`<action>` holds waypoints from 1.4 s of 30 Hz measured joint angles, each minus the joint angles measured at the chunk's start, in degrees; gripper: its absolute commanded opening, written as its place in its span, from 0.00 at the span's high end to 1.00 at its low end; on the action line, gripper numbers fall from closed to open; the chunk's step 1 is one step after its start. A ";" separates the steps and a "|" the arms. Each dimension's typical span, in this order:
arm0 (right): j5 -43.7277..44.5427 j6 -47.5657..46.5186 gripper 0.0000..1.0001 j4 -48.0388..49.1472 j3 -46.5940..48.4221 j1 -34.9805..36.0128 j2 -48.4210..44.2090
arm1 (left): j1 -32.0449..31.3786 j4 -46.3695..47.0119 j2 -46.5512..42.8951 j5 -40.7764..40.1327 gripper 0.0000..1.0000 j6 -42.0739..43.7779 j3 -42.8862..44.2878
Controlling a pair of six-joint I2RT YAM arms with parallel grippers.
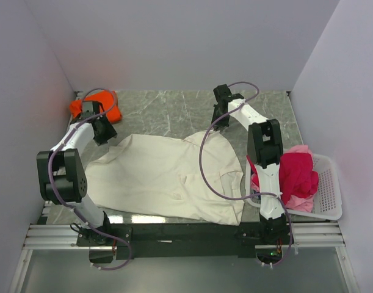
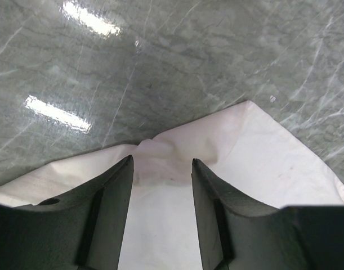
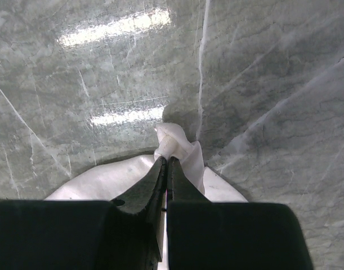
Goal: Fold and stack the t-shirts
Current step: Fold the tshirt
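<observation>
The cream t-shirt (image 1: 168,177) is lying spread out in the middle of the tabletop (image 1: 174,110). The right hand (image 3: 167,162) is pinching a small fold at its far edge, fingers pressed together on the cloth; the left hand (image 2: 162,169) is hanging spread over another corner, gripping nothing. The cloth is looking soft, light and limp, so I judge it is wanting holds at two corners together.
</observation>
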 measured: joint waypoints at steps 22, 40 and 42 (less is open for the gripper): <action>-0.04 0.00 1.00 -0.20 -0.02 0.00 -0.02 | 0.00 -1.88 2.03 -0.57 0.61 -1.40 -1.75; -0.07 0.00 1.00 -0.33 -0.02 0.00 -0.07 | 0.07 -1.33 2.64 0.90 1.00 -1.40 -3.76; -0.04 0.00 1.00 -0.70 -0.02 0.00 -0.22 | 0.42 -1.38 3.19 0.90 1.00 -1.40 -3.56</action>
